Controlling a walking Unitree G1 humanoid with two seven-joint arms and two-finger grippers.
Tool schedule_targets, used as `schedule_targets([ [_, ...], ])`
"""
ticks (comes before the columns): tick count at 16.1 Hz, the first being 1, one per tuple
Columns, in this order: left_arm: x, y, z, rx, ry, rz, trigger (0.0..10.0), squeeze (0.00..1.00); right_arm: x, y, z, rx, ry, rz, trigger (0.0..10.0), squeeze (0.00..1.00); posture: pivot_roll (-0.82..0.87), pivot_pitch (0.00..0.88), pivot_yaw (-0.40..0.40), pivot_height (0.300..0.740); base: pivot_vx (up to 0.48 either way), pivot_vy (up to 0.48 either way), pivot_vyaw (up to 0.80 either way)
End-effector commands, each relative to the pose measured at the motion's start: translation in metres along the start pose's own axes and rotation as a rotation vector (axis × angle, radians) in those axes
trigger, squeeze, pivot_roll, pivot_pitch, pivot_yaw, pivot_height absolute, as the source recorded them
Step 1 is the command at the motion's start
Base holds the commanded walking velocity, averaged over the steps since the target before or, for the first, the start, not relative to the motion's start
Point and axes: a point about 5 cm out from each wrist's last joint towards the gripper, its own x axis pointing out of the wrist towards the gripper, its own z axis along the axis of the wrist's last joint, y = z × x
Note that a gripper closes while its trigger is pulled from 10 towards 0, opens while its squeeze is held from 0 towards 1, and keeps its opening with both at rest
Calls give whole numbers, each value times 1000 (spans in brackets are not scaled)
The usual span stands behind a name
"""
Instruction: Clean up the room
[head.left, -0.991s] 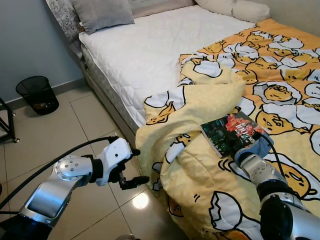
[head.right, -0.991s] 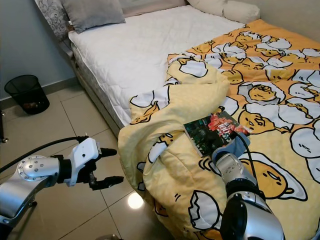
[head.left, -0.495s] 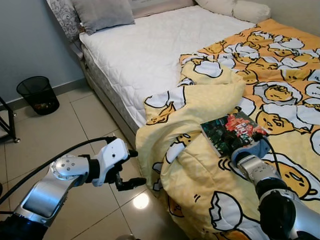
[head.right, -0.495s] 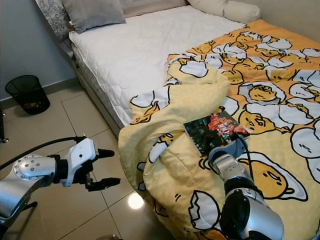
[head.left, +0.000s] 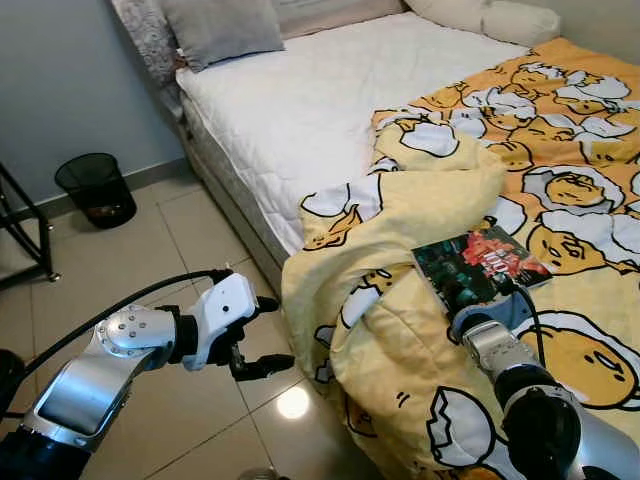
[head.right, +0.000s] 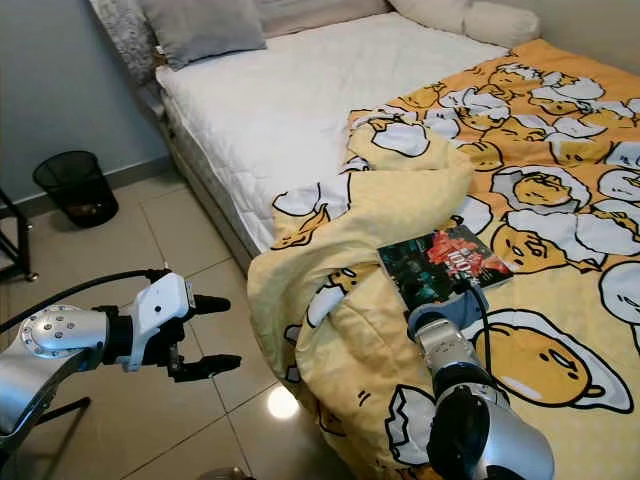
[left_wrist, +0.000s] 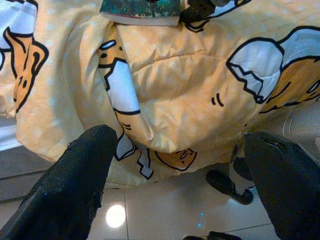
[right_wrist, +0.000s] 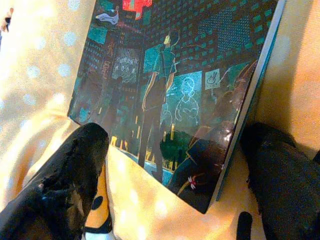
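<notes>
The bed (head.left: 300, 110) carries a bare white quilted mattress on its left half and a rumpled yellow duvet with a cartoon egg print (head.left: 420, 330) on its right half; the duvet's bunched edge overhangs the bed side down to the glossy beige tiled floor (head.left: 150, 260). A thin rectangular paperback book with a dark teal and red illustrated cover (head.left: 478, 268) lies flat on the duvet near that edge.

The right gripper (right_wrist: 175, 165) rests at the book's near corner, its fingers spread wide on either side of it and holding nothing. The left gripper (head.left: 268, 335) hangs over open floor just beside the overhanging duvet, fingers wide apart and empty.

A black mesh wastebasket (head.left: 96, 188) stands by the grey wall, well apart. A grey pillow (head.left: 222, 25) lies at the bed head.
</notes>
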Motion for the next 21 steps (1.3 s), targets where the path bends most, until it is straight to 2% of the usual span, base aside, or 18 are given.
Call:
schedule_targets([
  [1,-5,3,8,32,-8,9,10000,957,-2,-9,-19,44,54,-34,10000,0,123,0,81,740,0,0,0],
  [3,-2,2,10,25,-16,14,10000,953,0,6,-10,138,-12,62,10000,0,116,0,82,740,0,0,0],
  [4,0,1,11,21,-25,17,10000,957,1,13,-2,189,-55,112,9020,0,113,0,80,740,0,0,0],
  [5,1,2,11,18,-31,20,10000,957,1,18,5,226,-89,145,4745,0,109,0,77,740,0,0,0],
  [6,2,2,12,17,-35,24,10000,957,2,20,10,249,-106,159,4118,0,106,0,76,740,0,0,0],
  [8,3,3,12,14,-42,30,10000,953,1,23,19,284,-147,175,0,0,104,0,72,740,0,0,0],
  [12,3,2,11,8,-45,40,10000,953,2,23,22,289,-166,158,0,0,107,0,66,740,0,0,0],
  [16,4,2,10,10,-45,50,10000,953,2,25,21,237,-162,152,0,0,106,0,54,740,0,0,0],
  [21,5,2,9,12,-59,67,10000,953,2,26,19,236,-155,148,0,0,97,0,48,740,0,0,0],
])
